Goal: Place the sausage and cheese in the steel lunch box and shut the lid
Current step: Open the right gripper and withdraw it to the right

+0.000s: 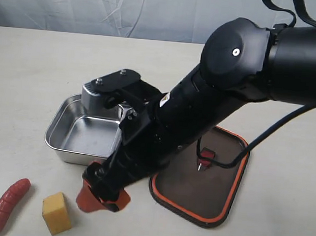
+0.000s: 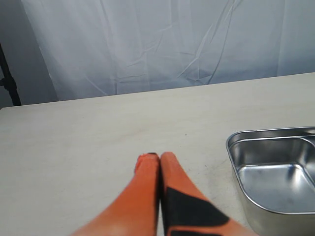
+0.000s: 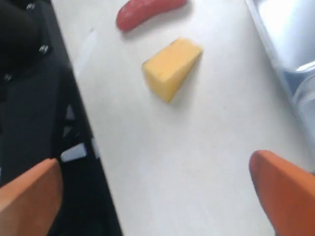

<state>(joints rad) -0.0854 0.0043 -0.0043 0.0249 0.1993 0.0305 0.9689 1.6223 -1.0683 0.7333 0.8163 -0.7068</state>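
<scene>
Right arm (image 1: pixel 202 116) is reaching across from the right toward the near-left of the table (image 1: pixel 35 75). Right gripper (image 1: pixel 101 196) is held well above the table, spread wide and holding nothing. It's not touching the surface.

Cheese (image 1: pixel 57 213) is lying on the table just left of that gripper, apart from it. In the right wrist view it's lying beyond the open jaws, not between them.

Sausage (image 1: pixel 9 204) is lying on the table just left of the cheese, near it but not touching, and angled with its far end tipping right.

Steel lunch box (image 1: pixel 63 143) is sitting open on the table, farther back than the cheese and sausage and left of centre. The right arm is passing over its right side and hiding that part. The right gripper is sitting just off its near-right corner.

Lid (image 1: pixel 216 210) is lying flat on the table to the right of the box, off it, with its orange rim showing. The arm is covering the gap, so I can't tell whether lid and box are touching.

Left gripper (image 2: pixel 154 156) is pressed together with its tips meeting and nothing between them. It's hanging over bare table, with the box off to one side of it.
</scene>
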